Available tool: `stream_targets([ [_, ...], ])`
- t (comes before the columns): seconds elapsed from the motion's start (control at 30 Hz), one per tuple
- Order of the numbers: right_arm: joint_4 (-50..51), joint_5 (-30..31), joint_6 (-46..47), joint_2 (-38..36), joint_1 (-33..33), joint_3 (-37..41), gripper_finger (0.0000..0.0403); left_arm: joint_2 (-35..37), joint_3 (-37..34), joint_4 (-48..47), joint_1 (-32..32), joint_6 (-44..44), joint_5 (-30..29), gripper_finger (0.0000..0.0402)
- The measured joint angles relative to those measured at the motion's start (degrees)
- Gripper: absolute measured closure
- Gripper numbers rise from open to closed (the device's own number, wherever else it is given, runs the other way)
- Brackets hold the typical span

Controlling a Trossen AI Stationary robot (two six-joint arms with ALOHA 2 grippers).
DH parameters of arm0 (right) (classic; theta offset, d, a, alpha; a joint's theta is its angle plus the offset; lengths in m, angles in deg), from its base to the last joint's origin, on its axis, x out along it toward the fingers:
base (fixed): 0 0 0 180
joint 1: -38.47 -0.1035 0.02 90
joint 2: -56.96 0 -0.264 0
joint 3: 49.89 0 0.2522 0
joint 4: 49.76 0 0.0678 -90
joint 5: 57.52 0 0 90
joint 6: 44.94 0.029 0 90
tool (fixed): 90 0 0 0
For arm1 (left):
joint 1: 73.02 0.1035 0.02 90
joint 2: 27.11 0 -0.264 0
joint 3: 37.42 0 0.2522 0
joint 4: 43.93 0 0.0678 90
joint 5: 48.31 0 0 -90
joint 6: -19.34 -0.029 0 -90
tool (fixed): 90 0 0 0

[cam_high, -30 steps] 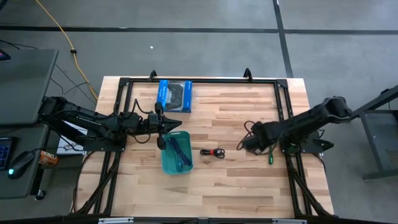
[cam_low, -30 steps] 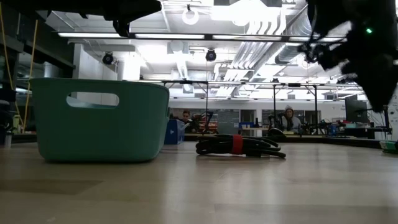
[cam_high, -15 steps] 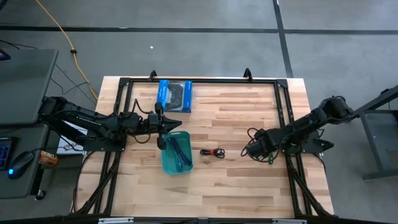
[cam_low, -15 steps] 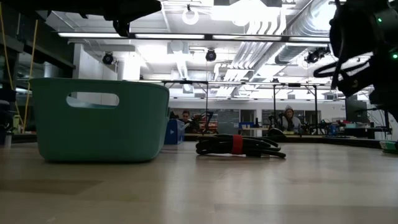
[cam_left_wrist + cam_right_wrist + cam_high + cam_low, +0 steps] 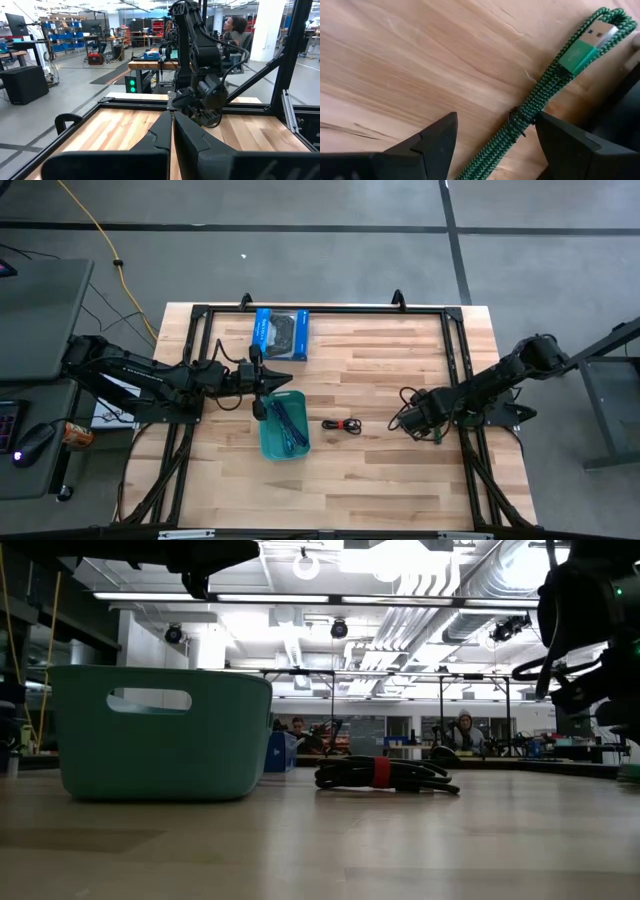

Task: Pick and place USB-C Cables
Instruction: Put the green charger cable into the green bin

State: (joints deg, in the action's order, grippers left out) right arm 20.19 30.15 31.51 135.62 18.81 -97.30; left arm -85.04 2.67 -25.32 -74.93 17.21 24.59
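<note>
A green braided cable bundle lies flat on the wood near the table's right edge. My right gripper points down over it, open, with one finger on each side of the bundle; in the high view the gripper covers most of the cable. A black cable with a red tie lies at mid-table. The teal bin holds blue and purple cables. My left gripper hangs shut, level, just above the bin's far left corner.
A blue box picturing a controller lies at the far edge, left of centre. The black frame rails run along the table's sides, close beside my right gripper. Bare wood lies between the black cable and the right gripper.
My right gripper has come down toward the green cable and a little toward the near edge, tipping to point more steeply downward. Its fingers have stayed open. In the high view it now covers the cable that showed beside it before.
</note>
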Motion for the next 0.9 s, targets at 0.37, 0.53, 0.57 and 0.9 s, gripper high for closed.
stream_targets([
  [0.37,0.84,0.2,2.61,-0.03,0.0,0.57,0.0146,0.0,0.0,-0.01,0.0,0.01,0.0,0.0401],
  [0.53,0.43,0.64,3.08,0.04,0.0,0.64,0.0146,0.0,0.0,-0.01,0.0,0.0,0.02,0.0401],
  [0.57,-0.57,0.72,2.18,0.04,-0.01,0.69,0.0146,0.0,0.01,-0.01,0.0,0.01,0.01,0.0401],
  [0.9,-4.51,2.48,-4.91,0.01,0.01,0.32,0.0147,0.0,0.02,0.02,0.0,0.0,0.0,0.0401],
])
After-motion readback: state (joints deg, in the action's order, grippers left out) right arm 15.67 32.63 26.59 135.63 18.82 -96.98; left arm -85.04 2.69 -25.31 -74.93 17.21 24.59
